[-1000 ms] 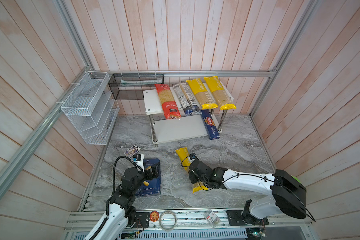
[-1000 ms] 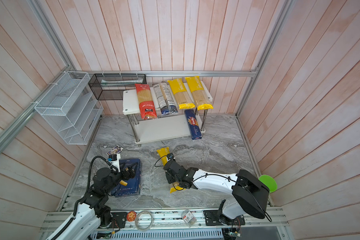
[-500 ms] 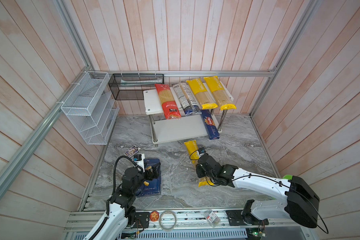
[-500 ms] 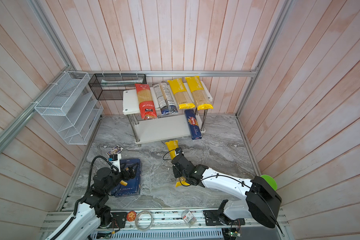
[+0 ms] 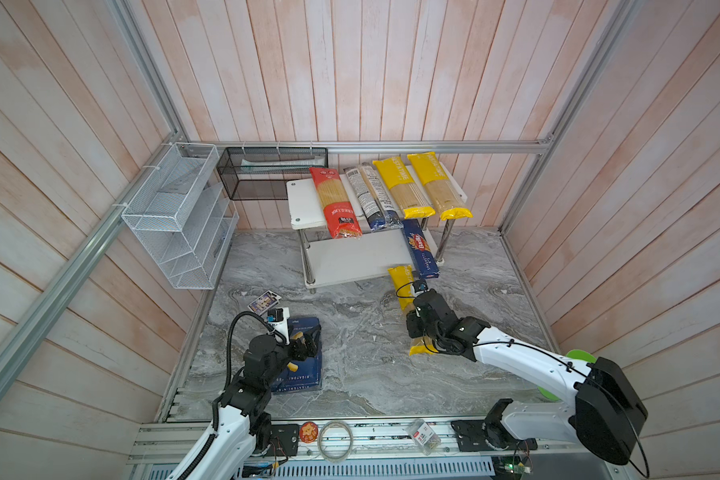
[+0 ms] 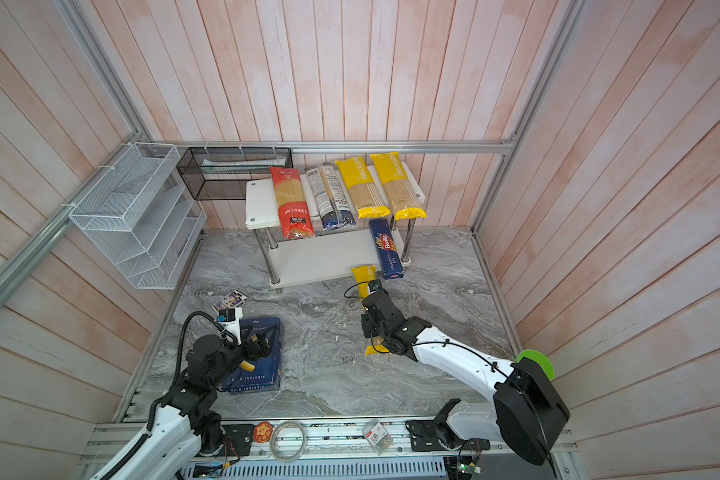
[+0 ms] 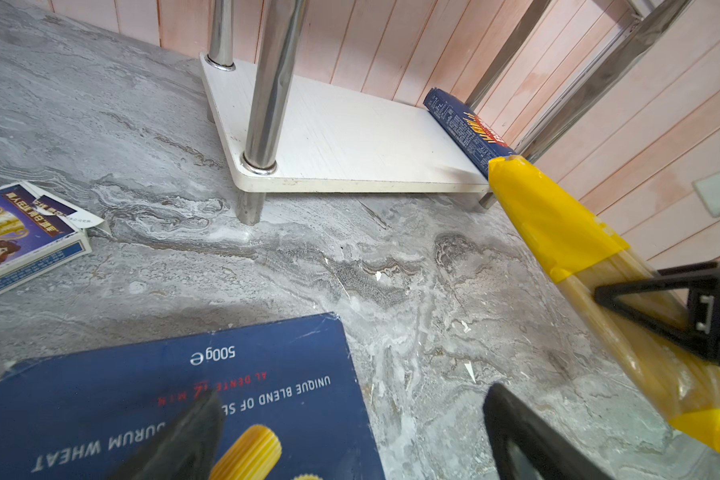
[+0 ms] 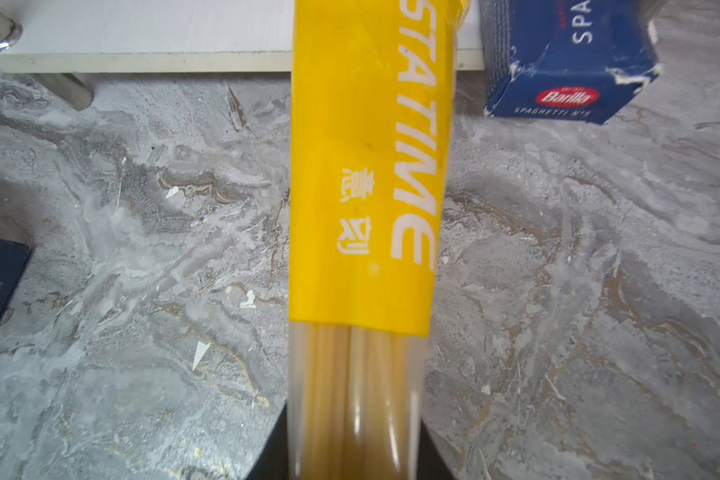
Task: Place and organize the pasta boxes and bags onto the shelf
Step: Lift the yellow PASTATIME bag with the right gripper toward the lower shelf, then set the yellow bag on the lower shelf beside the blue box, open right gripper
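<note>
Right gripper is clamped on the yellow bag, jaws mostly hidden. The bag's tip reaches the shelf lower board's front edge, beside the spaghetti box. Left gripper hangs spread over the half cut-off rigatoni box.

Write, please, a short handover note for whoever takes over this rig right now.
Left gripper open, above the rigatoni box on the table.
Right gripper shut on a yellow bag, its far end at the lower shelf board.
Done: red bag, dark blue bag, two yellow bags on the top shelf board; spaghetti box on the lower one.
To do: shelve the held bag, then the rigatoni box.
</note>
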